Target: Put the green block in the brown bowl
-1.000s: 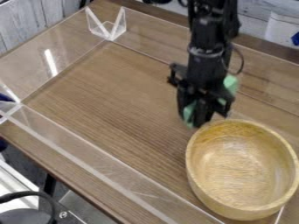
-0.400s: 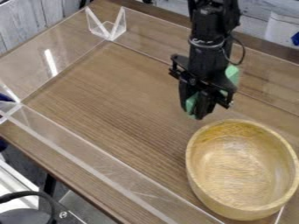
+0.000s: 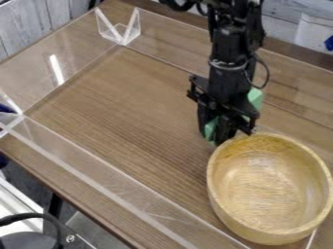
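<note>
The black gripper (image 3: 224, 134) points straight down over the wooden table, just past the far left rim of the brown bowl (image 3: 260, 142). Its fingers are shut, and a small bright green piece, the green block (image 3: 208, 126), shows at the left of the fingertips, held just above the tabletop. Another green patch shows higher on the gripper's right side; I cannot tell what it is. The bowl is large, round and light wood, and nothing lies inside it. The gripper is beside the bowl, not over its hollow.
A low clear acrylic wall (image 3: 78, 160) runs along the table's left and front edges. A clear angled stand (image 3: 117, 29) sits at the back left. The wooden tabletop (image 3: 117, 107) stretches left of the arm.
The gripper stays shut on the green block beside the bowl, dipping only a trifle. The bowl has not moved.
</note>
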Available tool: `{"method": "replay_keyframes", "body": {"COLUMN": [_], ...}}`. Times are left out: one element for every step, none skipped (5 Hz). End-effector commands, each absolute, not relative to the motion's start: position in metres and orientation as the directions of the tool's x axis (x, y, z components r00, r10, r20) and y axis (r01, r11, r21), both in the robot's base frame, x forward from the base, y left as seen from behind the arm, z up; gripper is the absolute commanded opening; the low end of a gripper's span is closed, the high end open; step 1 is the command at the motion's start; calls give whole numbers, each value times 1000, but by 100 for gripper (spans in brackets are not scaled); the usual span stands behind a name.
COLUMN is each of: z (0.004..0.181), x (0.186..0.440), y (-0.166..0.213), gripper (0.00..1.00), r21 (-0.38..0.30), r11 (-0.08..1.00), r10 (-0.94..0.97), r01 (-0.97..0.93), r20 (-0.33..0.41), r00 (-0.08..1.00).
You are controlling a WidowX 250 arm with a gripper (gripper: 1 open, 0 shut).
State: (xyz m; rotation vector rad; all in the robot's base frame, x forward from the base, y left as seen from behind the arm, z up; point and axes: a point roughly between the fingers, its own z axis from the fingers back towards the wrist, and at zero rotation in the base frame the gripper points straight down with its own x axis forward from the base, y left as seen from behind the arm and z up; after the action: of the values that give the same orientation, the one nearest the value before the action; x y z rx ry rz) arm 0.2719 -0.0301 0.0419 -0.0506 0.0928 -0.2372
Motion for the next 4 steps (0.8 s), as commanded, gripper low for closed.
{"method": "replay_keyframes", "body": {"z": [59,66,72,77], "x": [283,284,285,287], "y": [-30,-29,-29,-28], "gripper": [0,0,0,0], "r21": [-56,-60,-64,-68], "r11": [971,971,972,972], "r10": [-235,-232,-228,-225], "r01": [233,231,228,225], "r20": [-25,-14,-2,8], "r00": [972,973,974,974]}}
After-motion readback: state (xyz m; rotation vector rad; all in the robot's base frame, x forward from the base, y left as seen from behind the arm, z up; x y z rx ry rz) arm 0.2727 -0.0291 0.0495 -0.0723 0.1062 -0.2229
